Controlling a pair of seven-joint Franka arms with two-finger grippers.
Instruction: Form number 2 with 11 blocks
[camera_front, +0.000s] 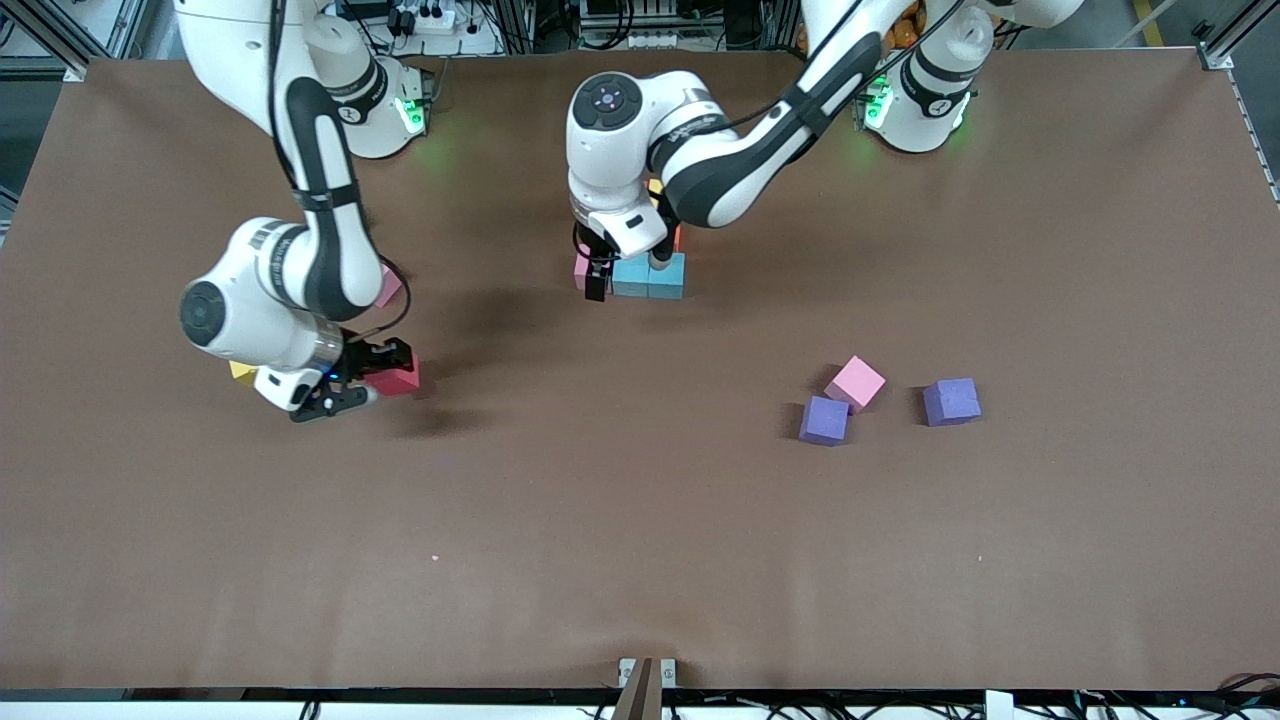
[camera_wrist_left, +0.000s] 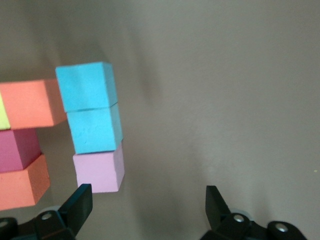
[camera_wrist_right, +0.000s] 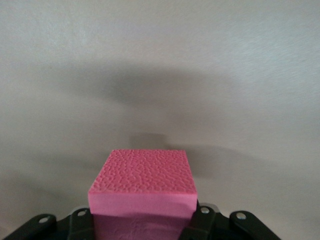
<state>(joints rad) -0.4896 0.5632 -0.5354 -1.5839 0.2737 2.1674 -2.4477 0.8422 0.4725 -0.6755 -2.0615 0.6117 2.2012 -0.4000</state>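
My left gripper (camera_front: 598, 283) stands with jaws spread wide and empty, high above the pink block (camera_wrist_left: 98, 171) that ends a row with two blue blocks (camera_wrist_left: 90, 107); orange ones (camera_wrist_left: 27, 102) lie alongside, in the partly built number 2 (camera_front: 640, 268). My right gripper (camera_front: 362, 385) clamps a red block (camera_wrist_right: 142, 187) above bare table (camera_front: 640, 550).

robotics lab: two white arms bolted along a brown-covered counter (camera_front: 700, 560), aluminium frame posts (camera_front: 40, 30) at the corners, power strip (camera_front: 425, 18) and cable runs at the edges.
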